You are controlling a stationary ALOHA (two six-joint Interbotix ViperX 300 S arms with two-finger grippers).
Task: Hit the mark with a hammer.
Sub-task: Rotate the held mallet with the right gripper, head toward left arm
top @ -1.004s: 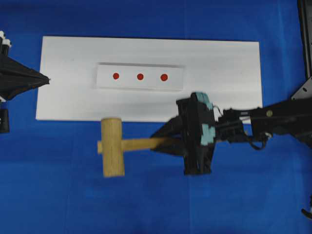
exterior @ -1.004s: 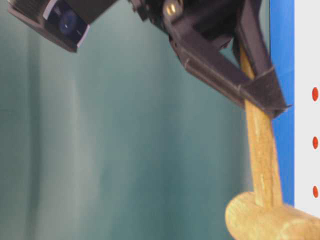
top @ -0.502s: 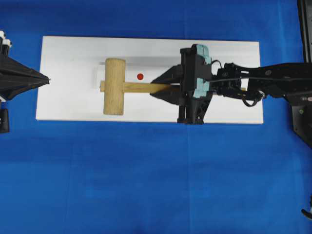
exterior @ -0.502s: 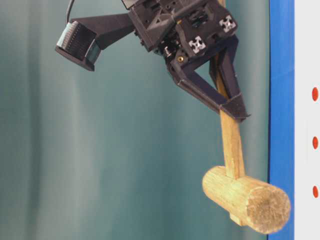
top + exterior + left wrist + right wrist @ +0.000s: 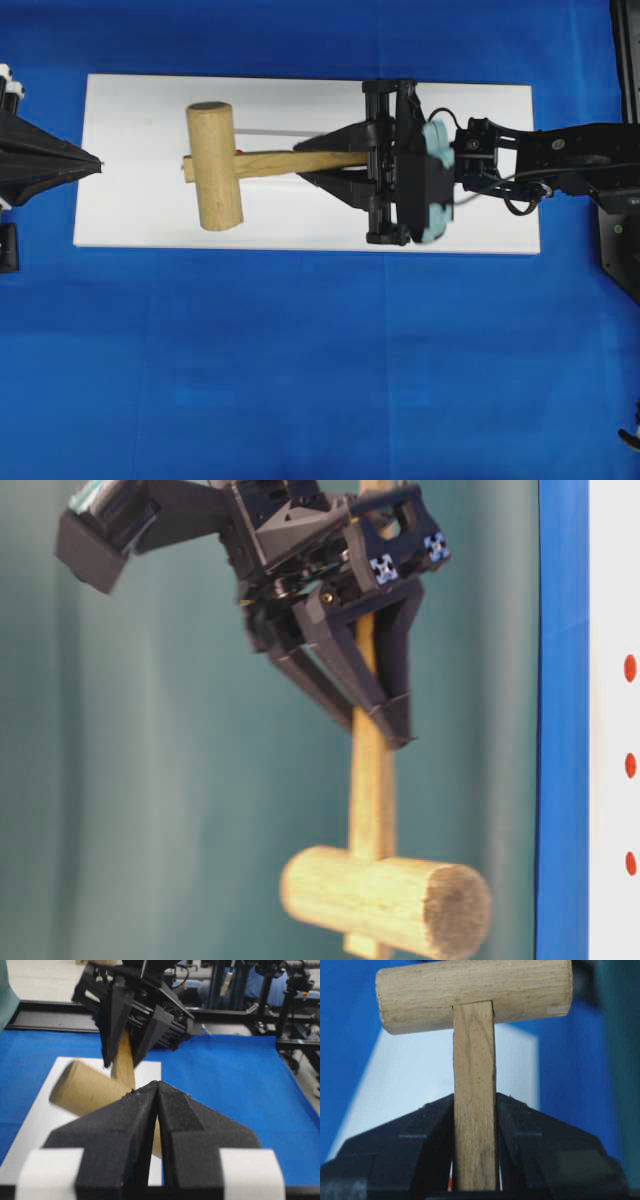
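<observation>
Gripping the light wooden mallet [image 5: 214, 166] by its flat handle, the right gripper [image 5: 335, 165] holds the cylindrical head raised over the white board [image 5: 480, 130], handle lengthwise along it; the left gripper [image 5: 92, 161] sits closed, empty.

My right gripper [image 5: 318, 163] reaches leftward from right side, jaws clamped on hammer [image 5: 215, 167] handle. Left gripper [image 5: 98, 161] closed, parked far left.

Marks hidden under hammer [image 5: 214, 165]

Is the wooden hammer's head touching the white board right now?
Apart. In the table-level view the hammer hangs in the air, held by the right gripper, with a strip of teal backdrop and blue cloth between its head and the white board.
</observation>
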